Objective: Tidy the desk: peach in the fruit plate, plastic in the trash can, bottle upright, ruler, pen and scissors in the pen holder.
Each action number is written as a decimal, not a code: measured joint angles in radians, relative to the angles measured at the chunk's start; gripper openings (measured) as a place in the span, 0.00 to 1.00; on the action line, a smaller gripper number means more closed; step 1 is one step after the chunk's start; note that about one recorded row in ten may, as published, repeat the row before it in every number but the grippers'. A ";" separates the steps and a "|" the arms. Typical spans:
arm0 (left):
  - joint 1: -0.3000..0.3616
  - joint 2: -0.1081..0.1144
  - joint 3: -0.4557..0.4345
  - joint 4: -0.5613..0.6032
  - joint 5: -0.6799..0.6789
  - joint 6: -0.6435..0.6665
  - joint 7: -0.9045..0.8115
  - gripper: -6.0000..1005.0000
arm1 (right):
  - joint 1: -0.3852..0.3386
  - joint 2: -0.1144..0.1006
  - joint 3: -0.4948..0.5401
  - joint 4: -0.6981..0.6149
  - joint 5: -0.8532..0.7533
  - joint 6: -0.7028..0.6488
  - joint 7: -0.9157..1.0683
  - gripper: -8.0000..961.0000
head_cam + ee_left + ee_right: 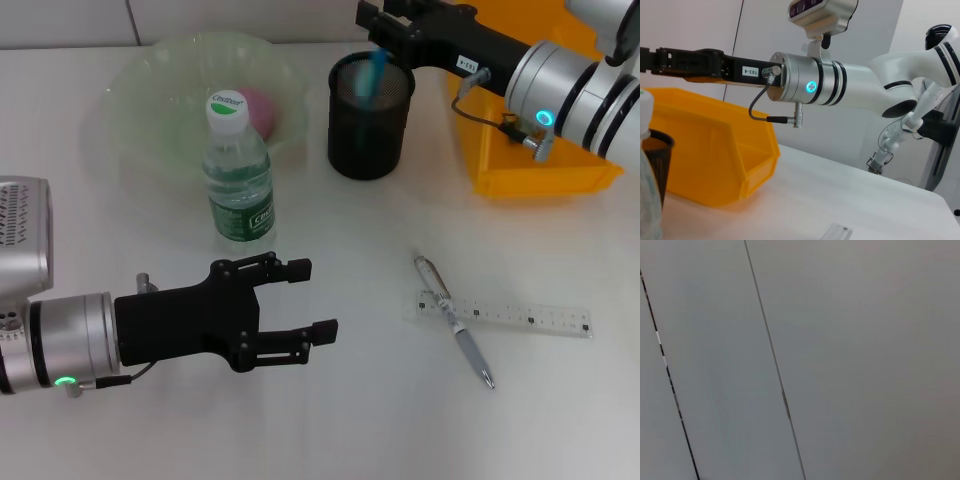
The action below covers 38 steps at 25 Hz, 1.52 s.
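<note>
Head view. A white matte desk (330, 420) carried every item. Far left: a translucent pale green fruit plate (150, 100) with a pink peach (262, 110) lying inside it. Just near the plate: a clear plastic water bottle with green label and white cap (238, 170), upright. Far centre: a black mesh pen holder (370, 118) containing a blue-handled item (374, 72). Far right: an orange plastic bin (530, 165). Near right: a silver pen (455, 320) lay across a clear plastic ruler (525, 316). The left gripper (305, 300) hovered near left, fingers spread wide, holding nothing. The right gripper (385, 35) reached over the pen holder's far rim; finger spacing could not be told.

Left wrist view. The right arm stretched above the bin before a plain pale wall (705, 25).

Right wrist view. Grey wall panels (850, 350) only.
</note>
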 joint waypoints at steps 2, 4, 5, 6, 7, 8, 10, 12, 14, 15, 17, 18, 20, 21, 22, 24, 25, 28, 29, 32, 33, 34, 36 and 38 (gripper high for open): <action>-0.001 0.000 -0.001 0.000 0.000 0.000 0.002 0.81 | -0.002 0.000 0.005 0.000 0.000 -0.002 0.000 0.35; -0.001 0.000 -0.001 0.000 0.000 0.000 0.003 0.81 | -0.003 0.000 0.007 0.000 0.001 -0.003 0.000 0.40; -0.001 0.000 -0.001 0.000 0.000 0.000 0.004 0.81 | -0.005 0.000 0.009 -0.001 0.001 -0.005 0.000 0.42; -0.001 0.000 -0.001 0.000 0.000 0.000 0.004 0.81 | -0.009 0.000 0.010 -0.003 0.001 -0.009 0.000 0.44; -0.001 0.000 -0.001 0.000 0.000 0.000 0.004 0.81 | -0.022 0.000 0.012 -0.012 0.003 -0.028 0.003 0.47; -0.001 0.000 -0.001 0.000 0.000 0.000 0.004 0.81 | -0.022 0.000 0.012 -0.012 0.003 -0.028 0.003 0.47; -0.001 0.000 -0.002 0.000 0.000 0.000 0.004 0.81 | -0.065 -0.005 0.011 -0.057 0.004 -0.098 0.041 0.47; 0.002 0.001 -0.003 0.000 0.000 0.004 0.004 0.81 | -0.113 -0.008 -0.002 -0.125 -0.011 -0.146 0.104 0.47; 0.005 0.002 -0.004 0.000 0.000 0.010 0.004 0.81 | -0.149 -0.011 -0.019 -0.193 -0.039 -0.177 0.154 0.47; 0.005 0.002 -0.004 0.000 0.000 0.010 0.004 0.81 | -0.185 -0.014 -0.038 -0.258 -0.078 -0.202 0.211 0.47; 0.007 0.004 -0.006 0.001 0.000 0.017 0.004 0.81 | -0.269 -0.024 -0.079 -0.495 -0.249 -0.277 0.397 0.48; 0.007 0.004 -0.006 0.001 0.000 0.017 0.004 0.81 | -0.269 -0.024 -0.079 -0.495 -0.249 -0.277 0.397 0.48; 0.007 0.005 -0.006 0.001 0.001 0.018 0.004 0.81 | -0.307 -0.029 -0.075 -0.670 -0.427 -0.393 0.548 0.49; 0.006 0.005 -0.006 0.000 0.002 0.018 0.004 0.81 | -0.315 -0.030 -0.067 -0.731 -0.490 -0.444 0.606 0.49; 0.006 0.005 -0.006 0.000 0.002 0.018 0.004 0.81 | -0.322 -0.030 -0.038 -0.869 -0.617 -0.574 0.714 0.49; 0.008 0.005 -0.006 0.000 0.001 0.017 -0.001 0.81 | -0.315 -0.030 -0.020 -0.977 -0.730 -0.685 0.783 0.50; 0.008 0.004 -0.006 0.000 0.001 0.017 -0.003 0.81 | -0.315 -0.030 -0.020 -0.977 -0.730 -0.685 0.783 0.50; 0.009 0.004 -0.006 0.000 0.001 0.018 -0.005 0.81 | -0.268 -0.034 -0.019 -1.136 -0.956 -0.875 0.833 0.55; 0.009 0.004 -0.006 0.000 0.001 0.018 -0.005 0.81 | -0.268 -0.034 -0.019 -1.136 -0.956 -0.875 0.833 0.59; 0.010 0.004 -0.003 0.000 0.001 0.023 -0.015 0.81 | -0.198 -0.040 -0.049 -1.156 -1.145 -0.967 0.814 0.72; 0.010 0.004 -0.003 0.000 0.001 0.023 -0.015 0.81 | -0.198 -0.040 -0.049 -1.156 -1.145 -0.967 0.814 0.72; 0.009 0.005 -0.001 0.000 0.002 0.032 -0.019 0.81 | -0.170 -0.043 -0.095 -1.122 -1.205 -0.970 0.805 0.72; 0.007 0.006 0.000 0.000 0.004 0.037 -0.020 0.81 | -0.158 -0.043 -0.122 -1.102 -1.227 -0.963 0.804 0.72; 0.006 0.006 -0.001 0.000 0.005 0.039 -0.020 0.81 | -0.145 -0.038 -0.175 -1.070 -1.259 -0.942 0.802 0.72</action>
